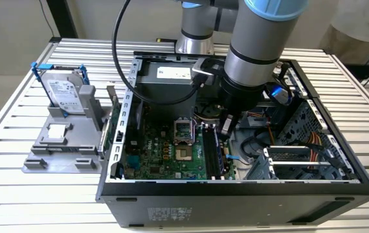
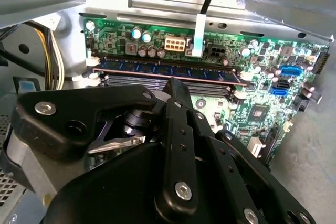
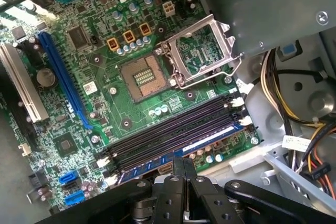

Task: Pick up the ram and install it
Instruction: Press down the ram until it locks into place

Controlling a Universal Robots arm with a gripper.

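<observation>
My gripper (image 2: 173, 85), fingers pressed together and holding nothing, sits just above the ram (image 2: 168, 71), whose length runs along its slot.

Matt black plastic on the gripper (image 2: 173, 90) links, with bright metal screw heads. Glossy green board on the motherboard (image 3: 105, 77), shiny metal frame around the CPU socket (image 3: 202, 51). Dark, slightly glossy chips along the ram (image 2: 168, 72). Ribbed, brushed metal on the table (image 1: 16, 111). Grey matt plastic on the holder (image 1: 61, 145).
</observation>
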